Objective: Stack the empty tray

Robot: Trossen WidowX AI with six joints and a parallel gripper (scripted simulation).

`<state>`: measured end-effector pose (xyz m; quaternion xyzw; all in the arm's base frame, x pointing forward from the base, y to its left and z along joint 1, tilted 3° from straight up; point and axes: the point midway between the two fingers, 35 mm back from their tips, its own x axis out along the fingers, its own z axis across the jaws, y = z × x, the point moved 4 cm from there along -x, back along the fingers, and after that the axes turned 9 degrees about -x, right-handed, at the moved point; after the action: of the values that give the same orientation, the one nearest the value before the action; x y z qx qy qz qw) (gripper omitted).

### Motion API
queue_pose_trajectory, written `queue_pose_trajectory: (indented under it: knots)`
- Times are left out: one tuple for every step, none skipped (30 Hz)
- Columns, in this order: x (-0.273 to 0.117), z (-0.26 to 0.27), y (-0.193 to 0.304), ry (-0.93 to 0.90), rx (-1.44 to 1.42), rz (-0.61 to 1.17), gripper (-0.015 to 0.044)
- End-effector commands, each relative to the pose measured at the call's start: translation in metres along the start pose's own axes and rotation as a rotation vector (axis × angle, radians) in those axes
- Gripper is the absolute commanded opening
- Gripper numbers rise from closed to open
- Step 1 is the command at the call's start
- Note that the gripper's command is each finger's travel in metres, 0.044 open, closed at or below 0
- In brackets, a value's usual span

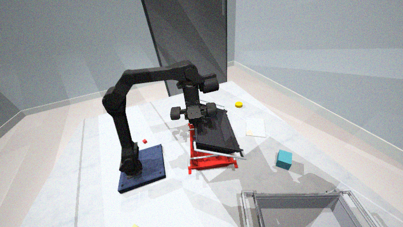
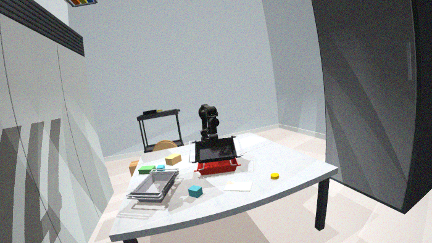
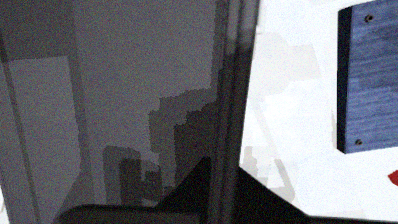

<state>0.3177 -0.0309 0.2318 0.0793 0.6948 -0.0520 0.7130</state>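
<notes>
The empty black tray (image 1: 216,131) (image 2: 200,155) (image 3: 125,75) hangs in the air above the loaded red tray (image 1: 211,166) (image 2: 217,168), its gripper side higher than its opposite side. Its own wire bars stand at its ends. My gripper (image 1: 195,121) (image 3: 215,164) is shut on one long wall of the black tray. The red tray stands on the table. Its near bar (image 1: 205,156) lies across the top in the top view; part of the far bar (image 1: 192,129) shows inside the far end. The black tray hides most of the red tray's inside and its blocks.
A grey tray (image 1: 291,196) (image 2: 168,184) stands nearby. A teal block (image 1: 284,159) (image 2: 195,191), a pale flat card (image 1: 255,127) (image 2: 238,186), a yellow disc (image 1: 238,104) (image 2: 274,176) and a small red cube (image 1: 144,141) lie about. The arm's blue base plate (image 1: 152,162) (image 3: 375,75) is beside the red tray.
</notes>
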Motion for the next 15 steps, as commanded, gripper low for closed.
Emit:
queue_pose_trajectory:
  knots:
    - [0.002,0.000,0.000,-0.020,0.007,0.003,0.0000]
    - [0.003,0.000,0.000,-0.020,0.007,0.003,0.0000]
    - [0.004,0.000,0.000,-0.020,0.007,0.003,0.0000]
    - [0.006,0.000,0.000,-0.020,0.007,0.003,0.0000]
    - [0.007,0.000,0.000,-0.020,0.007,0.003,0.0000]
    - [0.008,0.000,0.000,-0.020,0.007,0.003,0.0000]
    - [0.010,0.000,0.000,-0.020,0.007,0.003,0.0000]
    - [0.011,0.000,0.000,-0.020,0.007,0.003,0.0000]
    - [0.012,0.000,0.000,-0.020,0.007,0.003,0.0000]
    - [0.013,0.000,0.000,-0.020,0.007,0.003,0.0000]
    - [0.015,0.000,0.000,-0.020,0.007,0.003,0.0000]
    - [0.016,0.000,0.000,-0.020,0.007,0.003,0.0000]
    - [0.017,0.000,0.000,-0.020,0.007,0.003,0.0000]
    - [0.019,0.000,0.000,-0.020,0.007,0.003,0.0000]
    - [0.020,0.000,0.000,-0.020,0.007,0.003,0.0000]
